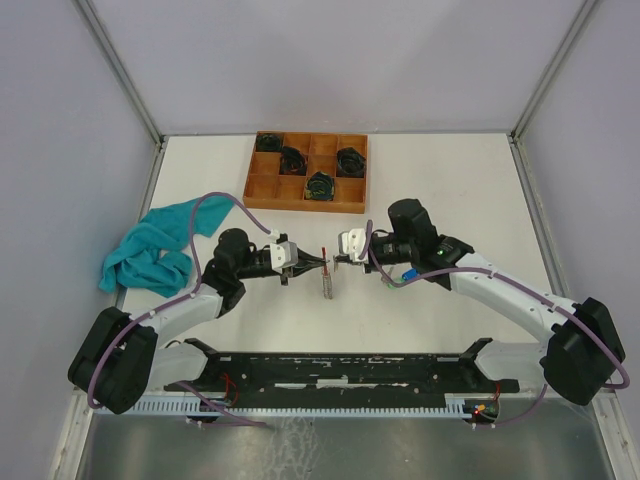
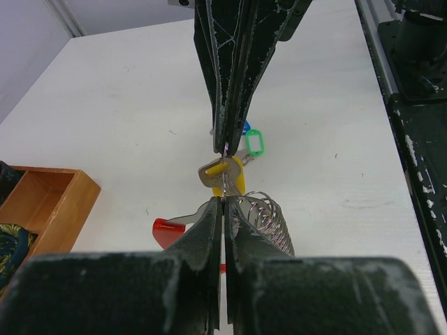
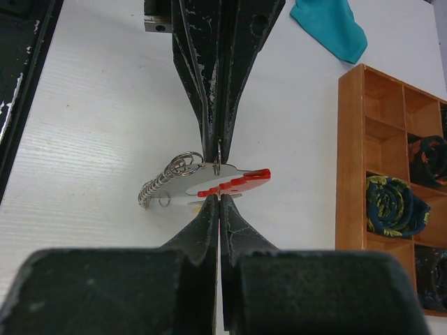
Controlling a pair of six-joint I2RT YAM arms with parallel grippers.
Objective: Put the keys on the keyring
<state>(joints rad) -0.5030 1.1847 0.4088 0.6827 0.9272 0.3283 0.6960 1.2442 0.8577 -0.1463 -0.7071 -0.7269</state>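
Observation:
A thin metal keyring [image 2: 225,187] is pinched from both sides over the table's middle. My left gripper [image 2: 223,204] is shut on its left edge, and my right gripper [image 2: 225,146] is shut on its right edge. They also show tip to tip in the top view, left gripper [image 1: 314,265] and right gripper [image 1: 336,263]. A silver key with a yellow tag [image 2: 229,174] hangs at the ring. A red tag [image 3: 241,183] and a coiled spring chain [image 3: 155,187] hang with it. Keys with a green tag [image 2: 255,142] and a blue tag [image 2: 245,127] lie on the table to the right.
A wooden compartment tray [image 1: 263,187] holding black coiled bundles stands at the back centre and shows in the right wrist view [image 3: 351,153]. A teal cloth [image 1: 150,248] lies at the left. A black rail [image 1: 340,370] runs along the near edge.

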